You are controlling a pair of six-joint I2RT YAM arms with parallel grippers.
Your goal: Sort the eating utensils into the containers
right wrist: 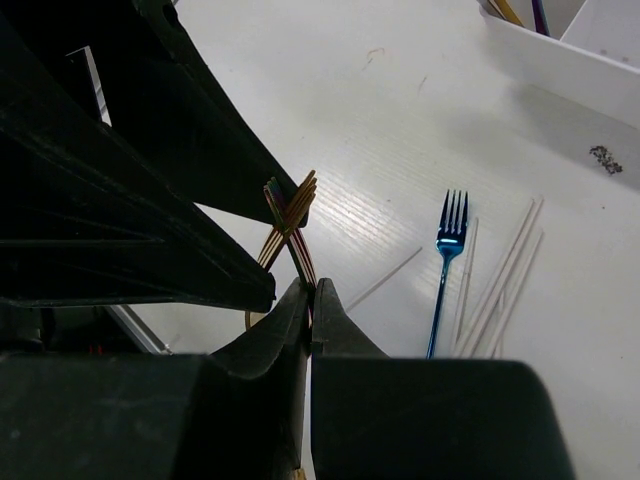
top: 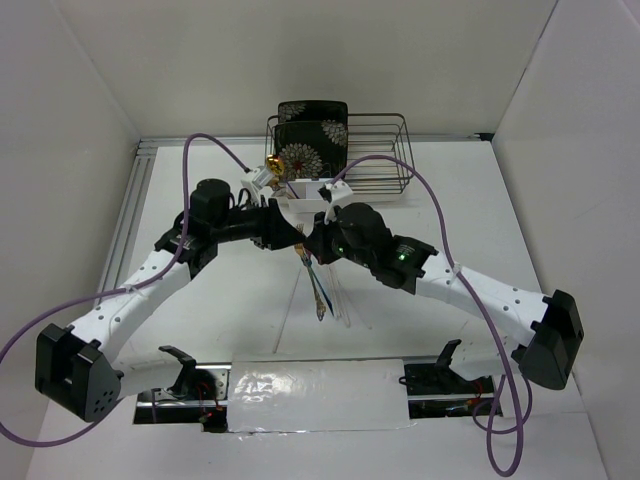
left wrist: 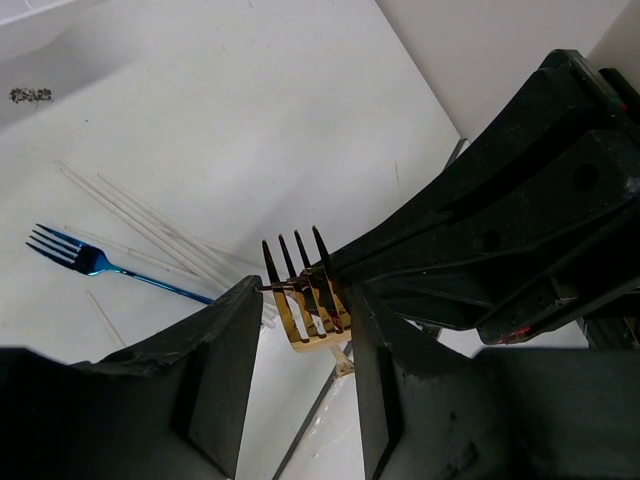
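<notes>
Gold fork (left wrist: 305, 305) is held up off the table (top: 230, 300), in the gap where both arms meet, short of the white caddy (right wrist: 565, 62). It is judged light, stiff and slick, a thin polished metal piece likely to swivel in a narrow pinch. It is best taken on the flat handle, not the tines. Right gripper (right wrist: 312, 298) is seen with fingers (right wrist: 285, 335) pressed nearly together, and a thin strip of handle is pinched between them. Left gripper (left wrist: 305, 297) is seen with fingers (left wrist: 225, 370) spread to roughly the width of the fork head, which is framed in the gap. Contact there cannot be told. Blue fork (right wrist: 447, 245) and chopsticks (right wrist: 510, 265) are left lying on the table.
</notes>
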